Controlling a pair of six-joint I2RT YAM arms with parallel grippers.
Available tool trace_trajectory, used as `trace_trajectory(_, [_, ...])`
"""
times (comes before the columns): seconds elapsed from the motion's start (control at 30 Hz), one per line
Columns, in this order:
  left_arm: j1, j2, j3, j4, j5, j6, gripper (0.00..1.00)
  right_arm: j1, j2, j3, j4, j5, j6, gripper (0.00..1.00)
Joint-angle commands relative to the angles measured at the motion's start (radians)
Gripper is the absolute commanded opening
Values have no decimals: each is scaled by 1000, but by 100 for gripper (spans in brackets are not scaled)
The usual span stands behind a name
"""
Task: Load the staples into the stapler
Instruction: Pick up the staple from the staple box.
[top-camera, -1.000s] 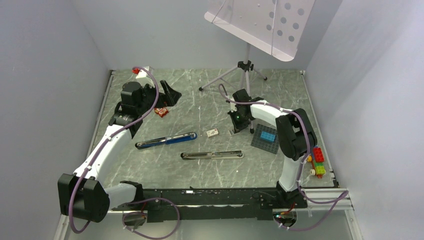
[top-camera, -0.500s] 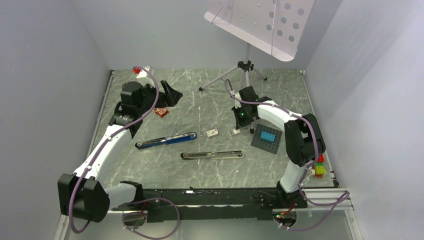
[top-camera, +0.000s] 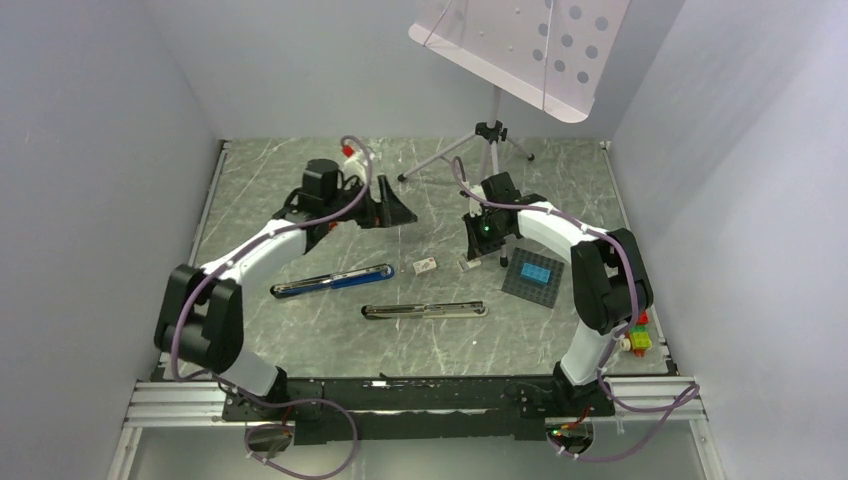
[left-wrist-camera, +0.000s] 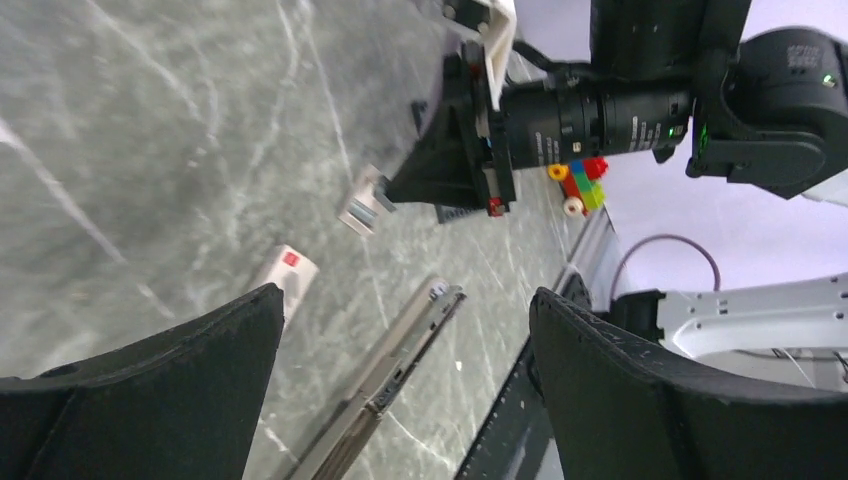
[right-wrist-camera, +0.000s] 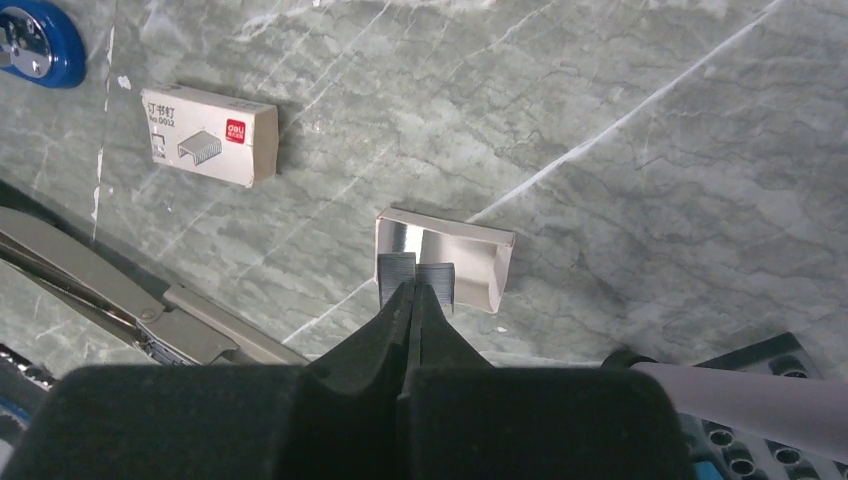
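Left fingers (left-wrist-camera: 150, 400) swung centreward, wide open; right fingers (right-wrist-camera: 385, 335) pressed together at staples (right-wrist-camera: 398, 267)

grey-green white-veined table (top-camera: 300, 330), blue stapler (top-camera: 333, 281), silver stapler (top-camera: 425, 311), silver-grey staples (right-wrist-camera: 396, 268), white box (right-wrist-camera: 208, 135)

I'm holding my left gripper (top-camera: 399, 211) spread wide, pointing toward three o'clock; my right gripper (right-wrist-camera: 410, 292) is pointing downward, pinched closed.

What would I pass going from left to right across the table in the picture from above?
Going right: blue stapler → staple box → little open tray → grey bumpy plate → colourful toy bricks. The silver stapler overlaps several, so I skipped it.
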Motion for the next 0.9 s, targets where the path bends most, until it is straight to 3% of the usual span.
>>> trace_trajectory(0.0, [-74, 77, 94, -54, 77, -30, 95, -8, -39, -12, 35, -46, -6, 0])
trace_trajectory(0.27, [-141, 283, 150, 56, 126, -185, 82, -16, -59, -10, 48, -116, 4, 0])
trace_trajectory(0.57, [-200, 460, 87, 440, 126, -481, 66, -28, -58, 17, 15, -118, 50, 0])
trace_trajectory(0.87, [-276, 531, 67, 478, 48, -581, 57, -42, -93, -8, 5, -98, 102, 0])
